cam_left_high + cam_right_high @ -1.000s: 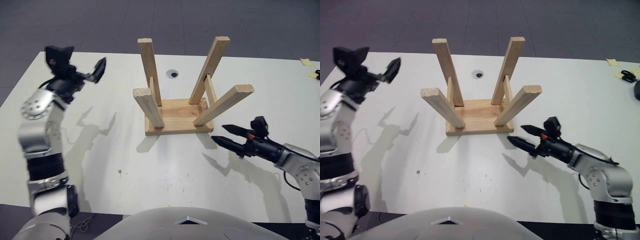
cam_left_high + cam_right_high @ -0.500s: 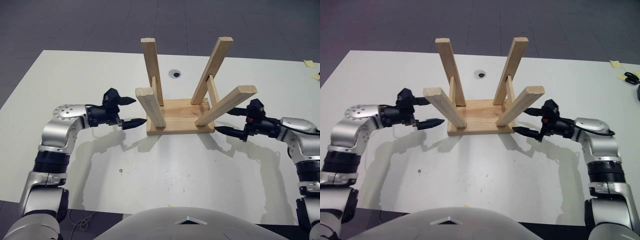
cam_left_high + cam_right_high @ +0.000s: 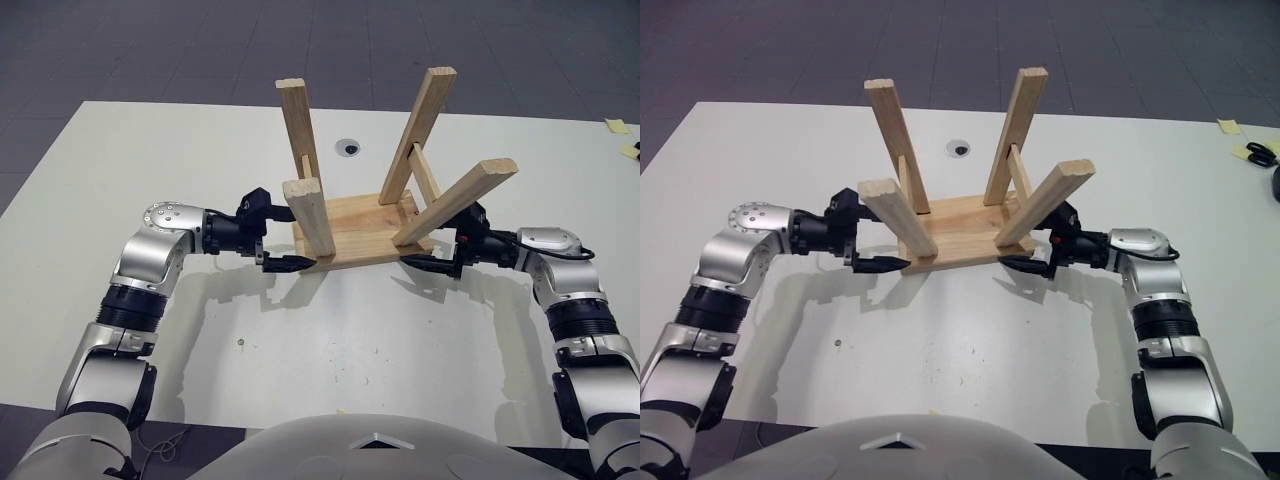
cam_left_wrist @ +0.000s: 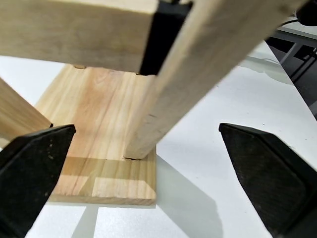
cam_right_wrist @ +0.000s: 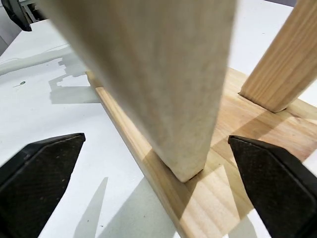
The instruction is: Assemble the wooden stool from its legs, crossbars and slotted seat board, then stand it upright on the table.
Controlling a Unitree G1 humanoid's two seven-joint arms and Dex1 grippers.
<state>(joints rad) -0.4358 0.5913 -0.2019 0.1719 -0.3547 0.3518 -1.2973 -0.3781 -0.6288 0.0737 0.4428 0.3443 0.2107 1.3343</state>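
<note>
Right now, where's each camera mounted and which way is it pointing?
Left eye: on the head, facing forward and down at the upside-down stool on the table; both arms, left gripper and right gripper flanking it.
Right eye: beside it, same scene and arms.
Left wrist: on the left arm, looking between its open fingers at a near leg and the seat board.
Right wrist: on the right arm, between its open fingers, at the other near leg.
Both wrist views share the seat board.
</note>
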